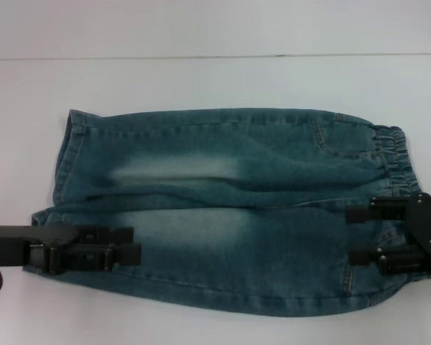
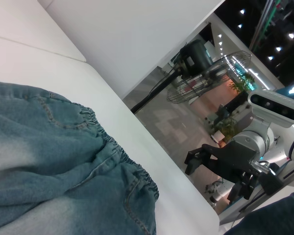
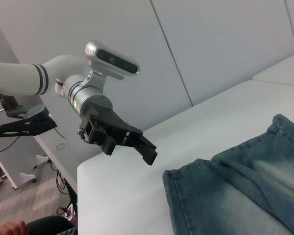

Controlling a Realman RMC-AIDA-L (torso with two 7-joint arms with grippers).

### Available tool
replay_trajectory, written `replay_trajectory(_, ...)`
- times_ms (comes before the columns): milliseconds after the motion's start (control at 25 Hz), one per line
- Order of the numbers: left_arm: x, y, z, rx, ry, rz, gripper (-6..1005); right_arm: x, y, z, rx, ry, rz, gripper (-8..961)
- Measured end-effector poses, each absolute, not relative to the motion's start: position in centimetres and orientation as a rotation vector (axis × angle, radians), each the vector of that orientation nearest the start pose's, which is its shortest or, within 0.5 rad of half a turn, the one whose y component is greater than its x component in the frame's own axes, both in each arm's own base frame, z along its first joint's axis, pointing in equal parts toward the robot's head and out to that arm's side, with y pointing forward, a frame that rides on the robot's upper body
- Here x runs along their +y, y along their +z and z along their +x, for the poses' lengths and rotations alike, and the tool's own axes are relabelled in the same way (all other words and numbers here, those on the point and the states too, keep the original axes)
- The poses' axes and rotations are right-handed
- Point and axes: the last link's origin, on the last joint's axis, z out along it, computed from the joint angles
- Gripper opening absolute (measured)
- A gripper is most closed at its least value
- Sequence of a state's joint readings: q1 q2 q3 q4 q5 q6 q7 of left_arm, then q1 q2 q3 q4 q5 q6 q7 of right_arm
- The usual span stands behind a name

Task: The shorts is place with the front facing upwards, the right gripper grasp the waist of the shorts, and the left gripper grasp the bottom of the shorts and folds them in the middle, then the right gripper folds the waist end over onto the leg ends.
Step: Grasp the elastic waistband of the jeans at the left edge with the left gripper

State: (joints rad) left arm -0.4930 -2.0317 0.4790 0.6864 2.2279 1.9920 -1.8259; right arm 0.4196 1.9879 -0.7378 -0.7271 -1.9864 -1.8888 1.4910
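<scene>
The blue-green denim shorts [image 1: 223, 208] lie flat on the white table [image 1: 201, 79], front up. The gathered waist [image 1: 396, 162] is at the right and the hemmed leg ends [image 1: 66, 154] at the left. My left gripper [image 1: 129, 244] hovers open over the near leg's hem, and the right wrist view shows it, the left gripper [image 3: 146, 149], raised beside the leg ends [image 3: 186, 172]. Over the near part of the waistband, my right gripper [image 1: 350, 235] is open; the left wrist view shows this right gripper [image 2: 198, 164] beyond the waist [image 2: 103, 142]. Neither holds cloth.
A seam in the white surface [image 1: 215, 56] runs behind the shorts. The white table top continues below the near leg. Off the table's right end, a standing fan [image 2: 210, 73] and other room equipment show in the left wrist view.
</scene>
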Motion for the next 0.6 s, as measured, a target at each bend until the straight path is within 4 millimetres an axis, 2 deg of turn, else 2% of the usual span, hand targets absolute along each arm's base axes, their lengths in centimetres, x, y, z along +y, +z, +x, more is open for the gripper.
replay_trajectory(240, 27.1, 4.4, -28.1, -1.408, -0.762, -2.828, 792, 27.7, 4.1, 27.8, 0.726, 0.774, -2.932, 792)
replay_trajectory(600, 27.7, 7.3, -31.3, -1.498, -0.496, -2.657, 792, 28.0, 4.2, 27.7, 0.707, 0.781, -2.916, 794)
